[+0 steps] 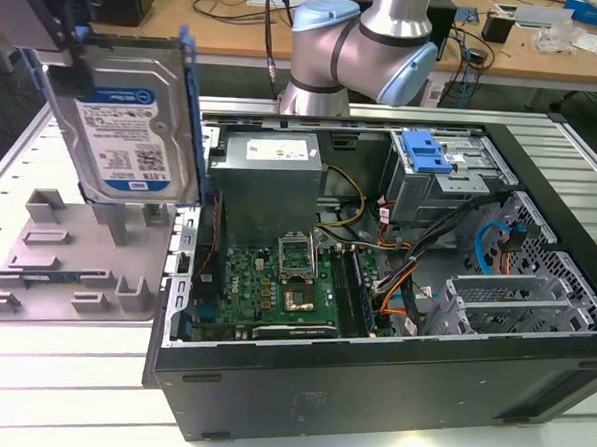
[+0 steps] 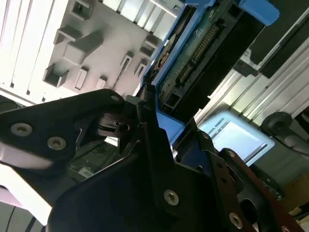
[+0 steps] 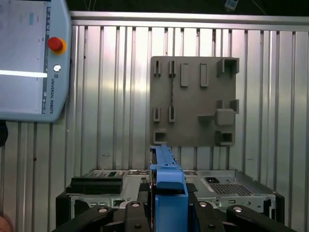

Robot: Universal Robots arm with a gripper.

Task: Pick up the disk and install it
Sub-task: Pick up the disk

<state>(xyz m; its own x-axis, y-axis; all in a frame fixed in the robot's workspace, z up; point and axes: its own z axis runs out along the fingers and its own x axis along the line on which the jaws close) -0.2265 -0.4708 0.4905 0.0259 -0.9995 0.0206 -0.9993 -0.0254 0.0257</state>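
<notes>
gripper [image 3: 168,208]: we saw its jaws closed on the disk's blue rail, one jaw pressed to each side of it in both wrist views.
disk [image 1: 128,124]: it hung in the air outside the computer case [image 1: 370,387], past the case's wall on the exterior view's left. It was nearly upright, with its label face showing.
fixture plate [image 1: 66,261]: the grey plate lay flat just beside that same case wall, under the disk and apart from it.
motherboard [image 1: 275,282]: it sat on the floor of the open case, close to the wall nearest the disk.
cables [image 1: 417,260]: orange and black bundles ran loose inside the case, between the motherboard and the drive cage.
drive cage [image 1: 451,181]: it stood in the far part of the case toward the exterior view's right, with a blue bracket [image 1: 427,150] on top.
risk, slip: we judged that a grip on one narrow rail could let the disk pivot or drop if the arm swung sharply.
risk, collision: we judged that the disk's hanging lower edge could strike the case wall, or the grey box just inside it, on a low crossing.
risk, snag: we judged that the cables could catch a rail near the cage.
risk, jam: we judged that a small tilt against the cage's guides could wedge the disk partway in.
</notes>
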